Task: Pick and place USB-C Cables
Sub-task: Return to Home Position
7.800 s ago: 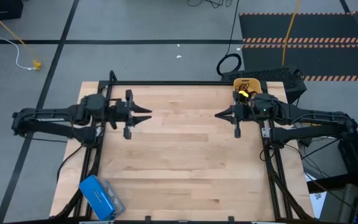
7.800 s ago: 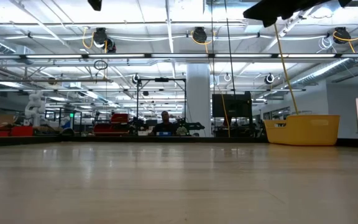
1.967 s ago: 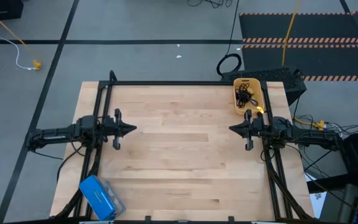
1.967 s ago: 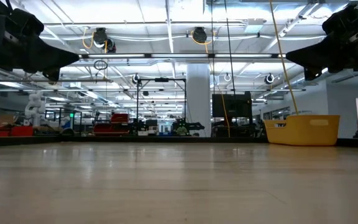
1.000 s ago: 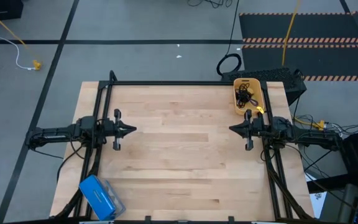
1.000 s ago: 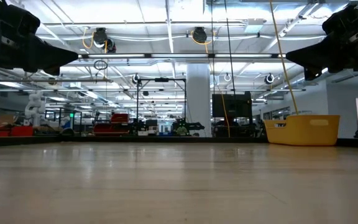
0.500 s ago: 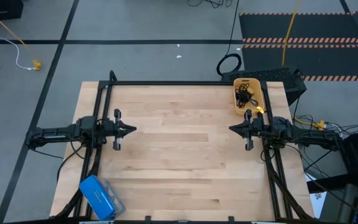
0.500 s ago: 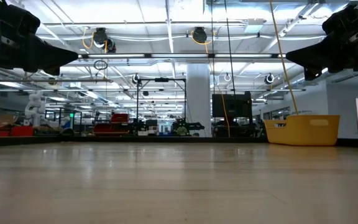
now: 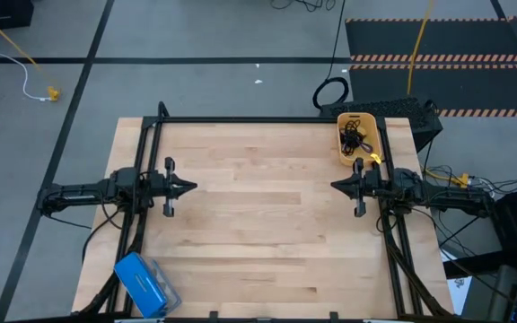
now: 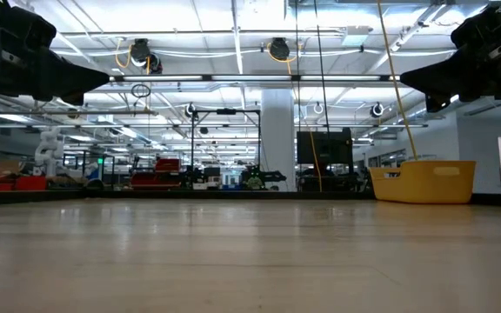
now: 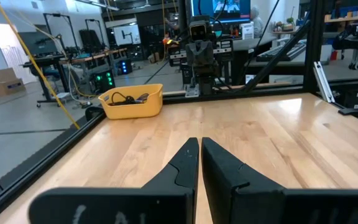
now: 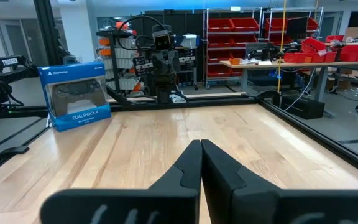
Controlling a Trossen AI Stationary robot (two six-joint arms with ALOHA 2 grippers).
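A yellow bin (image 9: 359, 137) stands at the table's far right corner; it also shows in the low view (image 10: 423, 181) and the left wrist view (image 11: 133, 102). Dark coiled USB-C cables (image 9: 355, 135) lie inside it, and their tops show above the bin's rim in the left wrist view (image 11: 127, 97). I cannot make out a purple/blue cable. My left gripper (image 9: 193, 187) hovers shut over the table's left side, pointing right. My right gripper (image 9: 333, 187) hovers shut over the right side, pointing left, just near of the bin. Both wrist views show shut fingers (image 11: 200, 144) (image 12: 201, 145) with nothing between them.
A blue game-controller box (image 9: 145, 284) lies at the table's near left corner and shows in the right wrist view (image 12: 75, 95). A black frame (image 9: 267, 119) rims the table. A large black ring-shaped cable loop (image 9: 331, 92) lies on the floor beyond the far edge. Bare wood lies between the grippers.
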